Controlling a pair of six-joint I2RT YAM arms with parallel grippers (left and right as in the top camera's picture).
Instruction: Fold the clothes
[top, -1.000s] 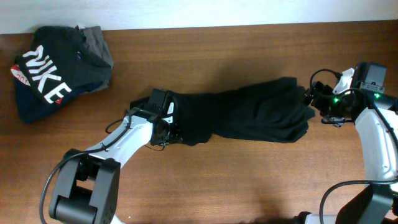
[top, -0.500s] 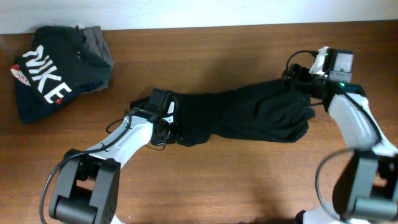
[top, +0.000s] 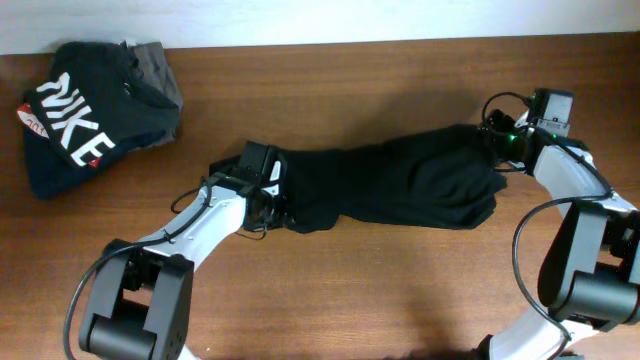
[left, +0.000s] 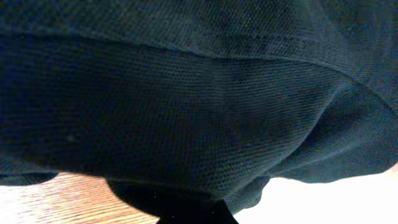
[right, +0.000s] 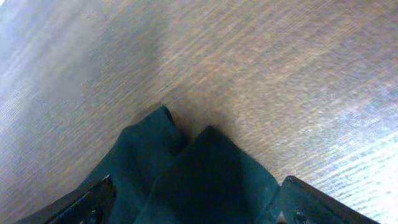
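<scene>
While fabric is blocking its camera, the left gripper (top: 270, 203) is clamping the soft black T-shirt (top: 400, 185). The right gripper (right: 198, 208) is gaping around a corner.

The T-shirt (top: 400, 185) was plain black, finely woven. The tabletop (top: 350, 290) was reddish-brown with streaky wood grain. The dark garment (top: 60, 160) bore white lettering (top: 70, 118); the grey garment (top: 158, 62) was plain.

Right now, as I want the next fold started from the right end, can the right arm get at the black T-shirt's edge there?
Probably yes. The right gripper stands open at that end of the black T-shirt, cloth corners between its jaws; only bare table lies beyond, nothing blocking.
</scene>
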